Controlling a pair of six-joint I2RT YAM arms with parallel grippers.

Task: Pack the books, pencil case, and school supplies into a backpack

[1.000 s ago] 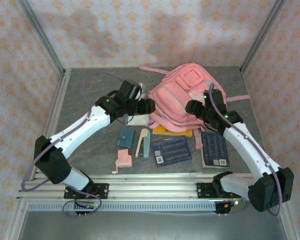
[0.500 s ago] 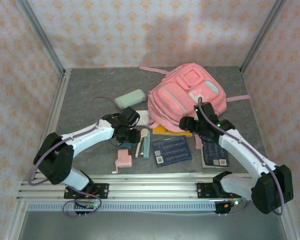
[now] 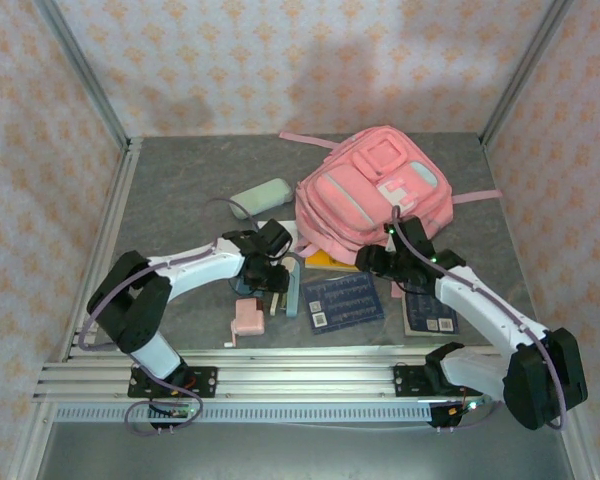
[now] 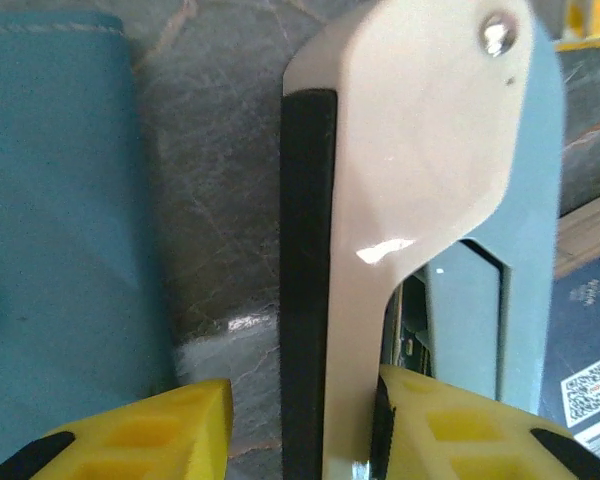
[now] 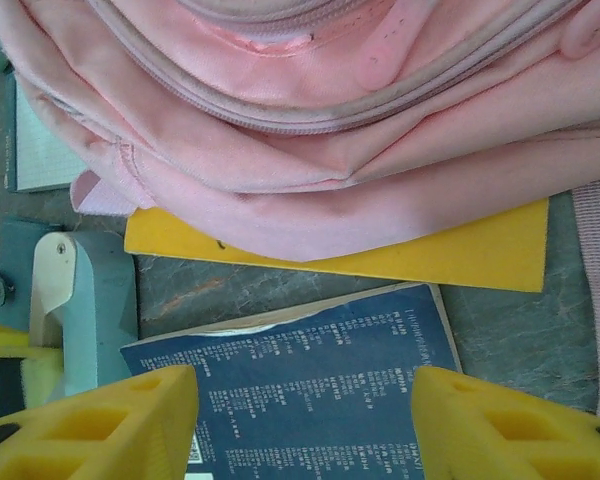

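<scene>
White-and-teal stapler, lying by a navy book before the backpack, is being straddled by the descended left gripper, jaws narrowing but not yet pinching, while the right gripper is hovering spread above that book: pickups seem imminent.

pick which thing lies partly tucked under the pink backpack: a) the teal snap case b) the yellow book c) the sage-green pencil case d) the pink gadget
b: in the right wrist view the yellow book has its far edge covered by the fabric of the backpack, with only a strip of it showing.
</scene>
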